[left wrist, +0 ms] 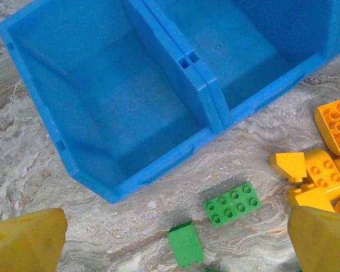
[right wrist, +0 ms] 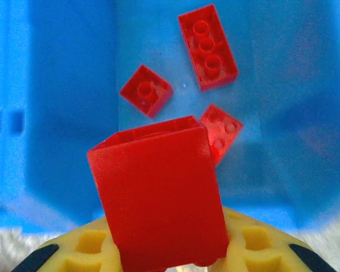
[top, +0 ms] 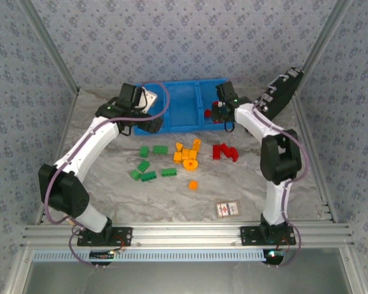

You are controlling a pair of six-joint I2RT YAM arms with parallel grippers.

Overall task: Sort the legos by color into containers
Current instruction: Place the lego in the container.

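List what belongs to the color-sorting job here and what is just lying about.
Belongs to the job:
blue divided tray
green bricks
orange-yellow bricks
loose red bricks
red bricks in the tray
held red brick

Just lying about:
red-and-white card
black device

1. The top view looks from above and behind the arm bases (top: 104, 236) toward the far wall (top: 190, 37). It stands far enough back to take in the whole blue tray (top: 178, 104).
2. The left wrist view looks steeply down, close over the tray's near-left part. With the top view it shares two compartments and the green bricks (left wrist: 232, 204) before the tray.
3. The right wrist view faces down into the tray's right compartment, which the top view also takes in. It sits so close that one red brick (right wrist: 158, 198) blocks its lower centre.
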